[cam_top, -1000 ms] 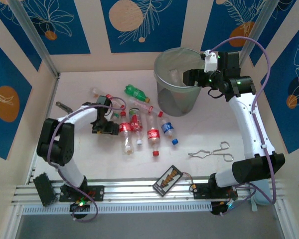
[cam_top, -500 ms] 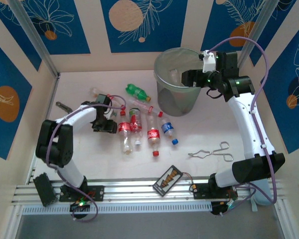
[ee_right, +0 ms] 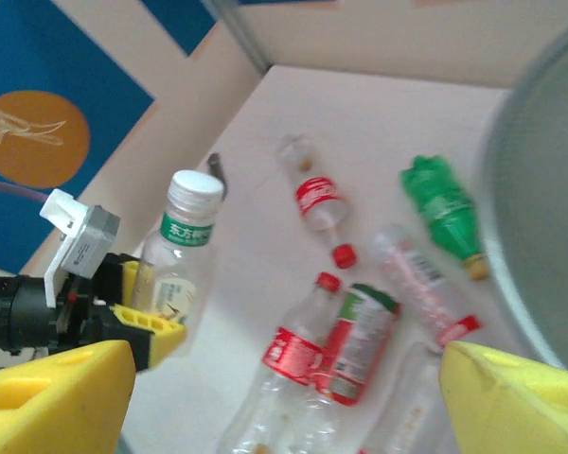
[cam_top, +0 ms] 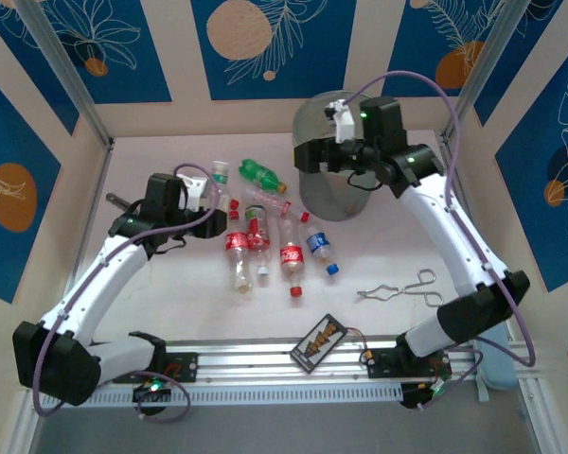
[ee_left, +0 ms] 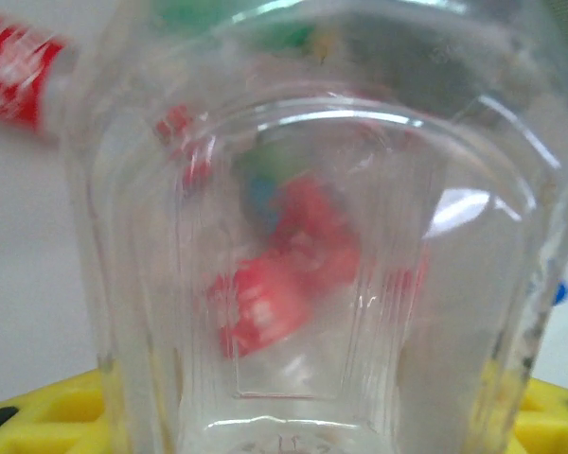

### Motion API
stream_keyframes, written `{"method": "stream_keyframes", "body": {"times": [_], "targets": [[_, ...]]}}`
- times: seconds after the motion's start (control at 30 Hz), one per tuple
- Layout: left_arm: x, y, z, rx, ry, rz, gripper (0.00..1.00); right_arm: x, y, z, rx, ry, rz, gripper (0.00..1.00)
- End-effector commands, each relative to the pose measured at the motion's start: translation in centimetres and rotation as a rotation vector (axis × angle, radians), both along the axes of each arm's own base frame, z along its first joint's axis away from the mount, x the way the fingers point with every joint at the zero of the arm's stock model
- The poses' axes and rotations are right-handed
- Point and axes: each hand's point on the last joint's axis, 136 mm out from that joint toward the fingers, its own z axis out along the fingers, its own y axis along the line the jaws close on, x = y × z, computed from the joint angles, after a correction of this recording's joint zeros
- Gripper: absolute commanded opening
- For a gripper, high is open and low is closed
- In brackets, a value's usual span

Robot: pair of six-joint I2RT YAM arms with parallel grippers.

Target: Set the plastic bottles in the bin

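**Top view.** The left end effector (cam_top: 208, 184) is closed on a white-capped bottle (cam_top: 220, 173) with a green label. It holds the bottle over the left-centre of the tabletop (cam_top: 180, 284), just left of the green bottle (cam_top: 259, 174).

**Left wrist view.** The clear body of the held bottle sits between the yellow fingers (ee_left: 38, 416), close to the lens.

**Right wrist view.** The same bottle is roughly upright, cap upward, with the left end effector clamped on its lower body.

The right end effector (cam_top: 305, 158) is open and sits at the left rim of the bin (cam_top: 346, 199). In the right wrist view its yellow fingers (ee_right: 57, 397) stand wide apart. The bin stands at the far right-centre of the tabletop.

The other bottles lie on their sides on the tabletop, outside the bin:
- The green bottle lies near the bin's left side.
- A long clear bottle (cam_top: 270, 200) lies just in front of the green bottle.
- Nearer the arm bases, a row runs left to right:
  - a red-labelled bottle (cam_top: 237, 248)
  - a green-and-red-labelled bottle (cam_top: 257, 230)
  - a second red-labelled bottle (cam_top: 292, 255)
  - a blue-labelled bottle (cam_top: 319, 248)

Scissors (cam_top: 402, 287) lie to the right of the row. A black card (cam_top: 319, 342) lies at the near edge.
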Motion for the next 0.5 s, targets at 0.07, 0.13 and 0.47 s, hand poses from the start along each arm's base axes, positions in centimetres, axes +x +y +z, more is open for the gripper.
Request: {"method": "stream_keyframes", "body": {"times": [0.07,0.13,0.47], "targets": [[-0.9,-6.0,4.0,-0.132,-0.171,-0.214,0.25,0.5,4.4,-0.2,0.107,0.078,0.076,0.84],[-1.0,-7.0,4.2,-0.151,-0.184,-0.237,0.2,0.2,5.9,-0.5,0.157,0.111,0.12,0.84],[-0.8,-8.3,4.1,-0.169,-0.2,-0.257,0.07,-0.8,9.8,-3.3,0.19,0.222,0.229,0.81]]}}
